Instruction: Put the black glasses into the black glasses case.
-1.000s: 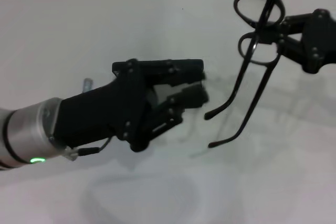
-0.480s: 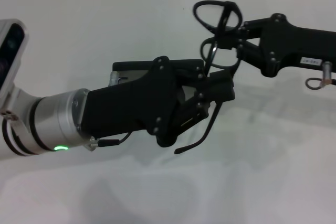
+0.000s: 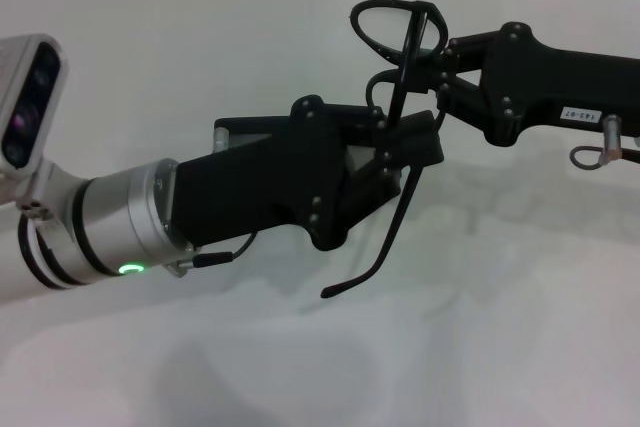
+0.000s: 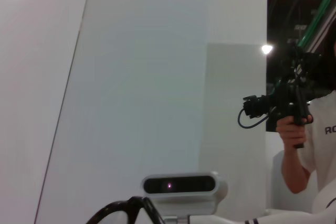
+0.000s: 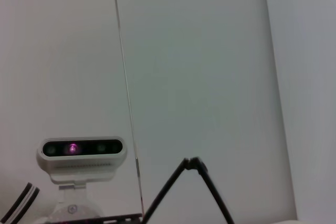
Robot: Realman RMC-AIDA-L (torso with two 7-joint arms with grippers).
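My right gripper (image 3: 440,72) reaches in from the right and is shut on the black glasses (image 3: 390,29) at the frame, holding them in the air with lenses up. One temple arm hangs down; the other is hidden behind my left gripper (image 3: 425,147), which sits against the glasses from the left. A flat black edge of the black glasses case (image 3: 250,129) shows behind the left gripper, mostly hidden. A rim of the glasses shows in the left wrist view (image 4: 126,208), and a folded temple in the right wrist view (image 5: 191,167).
The white table (image 3: 500,347) lies below both arms. The left wrist view shows the right arm's wrist camera (image 4: 181,184) and a person holding a camera (image 4: 286,103) at the side. The right wrist view shows the left arm's wrist camera (image 5: 81,150).
The right gripper carried the glasses leftward toward the left gripper. The left arm pushed forward and right until it overlaps the glasses' temples. The case edge stayed where it was.
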